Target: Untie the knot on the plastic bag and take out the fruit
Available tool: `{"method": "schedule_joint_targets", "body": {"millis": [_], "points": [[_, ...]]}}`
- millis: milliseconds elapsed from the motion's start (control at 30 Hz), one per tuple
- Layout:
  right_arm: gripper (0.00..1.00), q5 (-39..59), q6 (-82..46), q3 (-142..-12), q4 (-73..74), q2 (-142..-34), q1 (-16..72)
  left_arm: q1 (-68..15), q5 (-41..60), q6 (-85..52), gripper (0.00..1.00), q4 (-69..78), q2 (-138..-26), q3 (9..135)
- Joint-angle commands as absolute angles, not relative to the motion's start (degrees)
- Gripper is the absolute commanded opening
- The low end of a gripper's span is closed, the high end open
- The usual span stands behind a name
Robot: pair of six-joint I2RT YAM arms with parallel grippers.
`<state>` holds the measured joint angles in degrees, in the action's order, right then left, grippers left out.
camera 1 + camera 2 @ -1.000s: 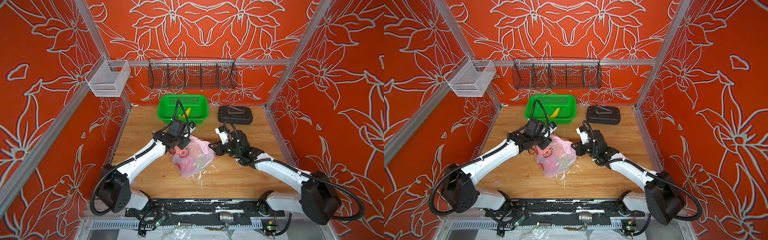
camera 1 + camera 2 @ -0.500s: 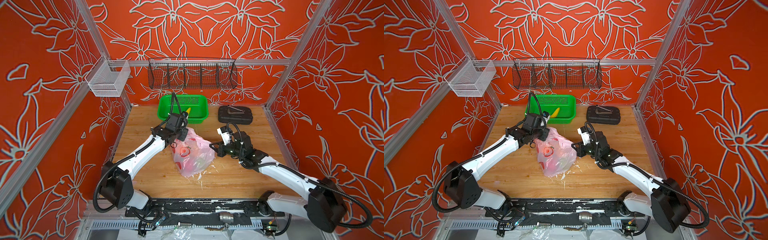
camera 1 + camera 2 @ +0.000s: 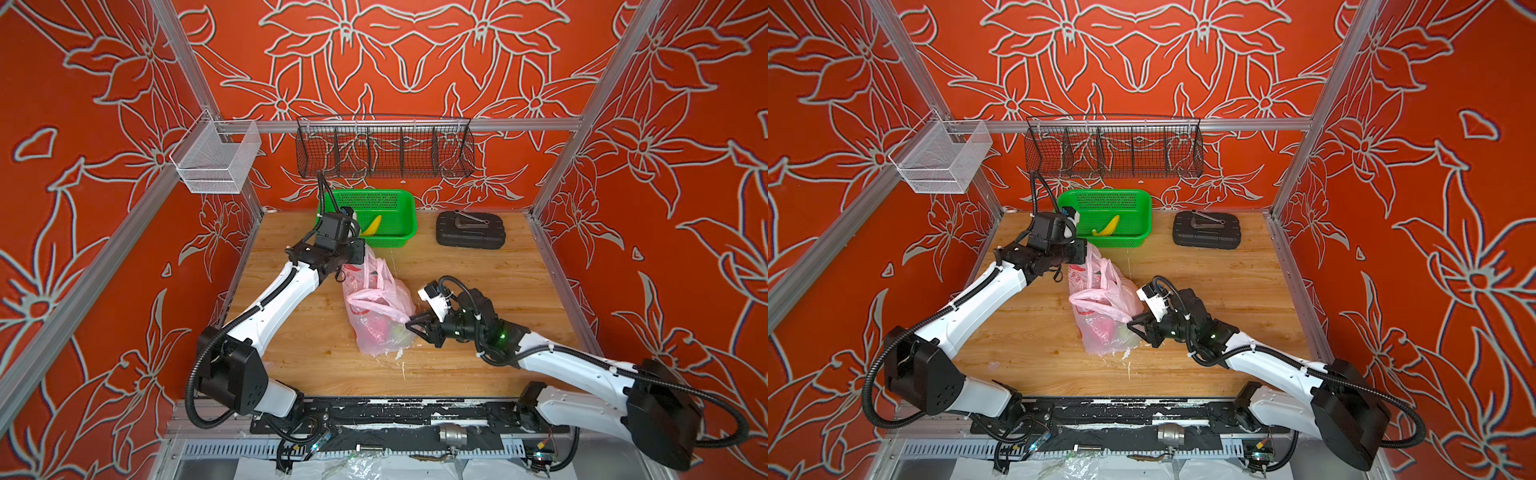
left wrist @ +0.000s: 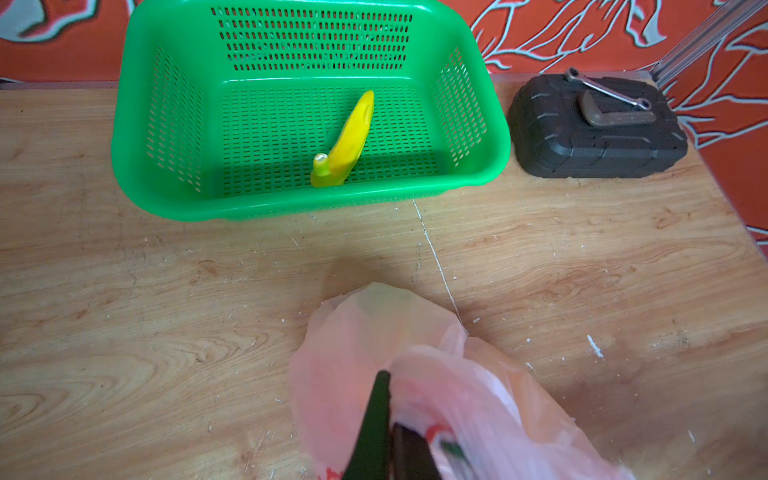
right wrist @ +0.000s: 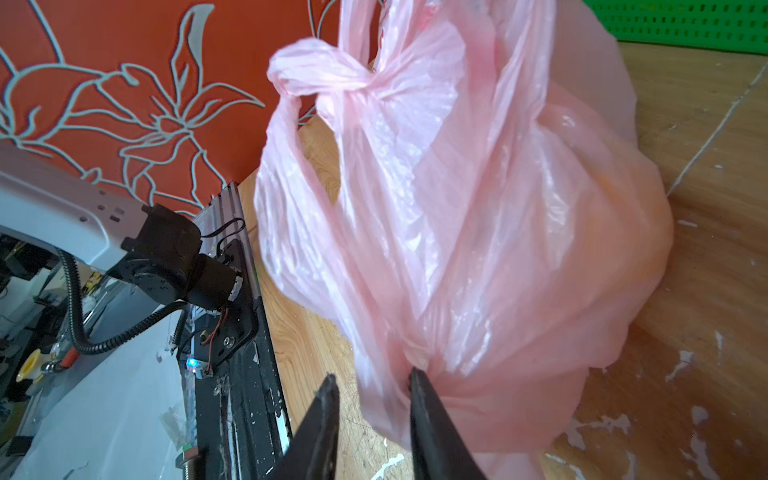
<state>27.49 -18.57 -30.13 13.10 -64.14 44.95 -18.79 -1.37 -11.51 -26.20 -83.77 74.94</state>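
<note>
The pink plastic bag (image 3: 382, 316) (image 3: 1104, 320) stands mid-table, its top pulled up toward the back. My left gripper (image 3: 360, 255) (image 3: 1084, 253) (image 4: 390, 411) is shut on the bag's upper edge (image 4: 374, 324). The knot (image 5: 368, 81) of twisted pink handles sits high on the bag and runs across it as a band (image 3: 370, 297). Fruit (image 3: 380, 328) shows dimly red and green through the plastic. My right gripper (image 3: 409, 322) (image 3: 1129, 324) (image 5: 372, 380) is at the bag's lower right side, jaws apart, with a loose fold of the bag (image 5: 498, 249) between them.
A green basket (image 3: 405, 208) (image 4: 137, 124) holding a yellow banana (image 3: 372, 226) (image 4: 349, 141) stands just behind the left gripper. A black case (image 3: 469, 230) lies at the back right. A wire rack (image 3: 384, 151) and a white mesh box (image 3: 216, 162) hang on the walls.
The left gripper closed on the bag's top and drew it back toward the basket, stretching the bag. The right gripper moved to the bag's lower right side and its jaws opened.
</note>
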Motion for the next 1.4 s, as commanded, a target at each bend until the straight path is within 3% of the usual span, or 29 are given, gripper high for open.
{"method": "schedule_joint_targets", "body": {"millis": [0, 100, 233, 367, 533, 800, 1033, 1133, 1233, 1367], "points": [[0.34, 28.9, -14.6, -30.2, 11.7, -63.2, 45.4, -18.0, -0.6, -15.4, 0.16, -26.8, -83.6, 76.4], [0.43, 25.1, -13.9, -30.8, 9.0, -59.9, 45.3, -17.9, 2.0, -16.7, 0.31, -26.8, -81.8, 76.0], [0.73, 19.5, -14.6, -32.0, 8.0, -55.6, 45.3, -17.9, 3.8, -20.4, 0.44, -26.7, -77.8, 73.8], [0.82, 17.2, -15.2, -36.3, 7.1, -54.5, 44.5, -17.9, 5.2, -26.9, 0.5, -25.7, -71.5, 69.9], [0.83, 17.8, -19.3, -44.2, 6.2, -58.2, 41.4, -18.0, 9.4, -35.9, 0.56, -24.9, -63.9, 64.8], [0.82, 24.6, -35.1, -54.4, 3.2, -71.3, 29.5, -20.6, 11.0, -54.0, 0.54, -23.4, -54.6, 52.7], [0.8, 32.7, -31.9, -64.1, -8.0, -85.1, 28.1, -25.0, 9.3, -54.1, 0.54, -26.6, -58.4, 51.9], [0.82, 40.0, -32.7, -64.5, -6.2, -89.7, 28.1, -25.7, 10.2, -54.2, 0.56, -27.5, -60.5, 52.4], [0.84, 48.0, -34.6, -63.4, -1.1, -92.9, 28.6, -26.5, 10.2, -53.7, 0.63, -27.2, -61.8, 52.2], [0.7, 52.0, -35.4, -62.2, 2.1, -94.6, 30.6, -27.1, 11.2, -53.7, 0.86, -23.9, -62.7, 51.1]]}}
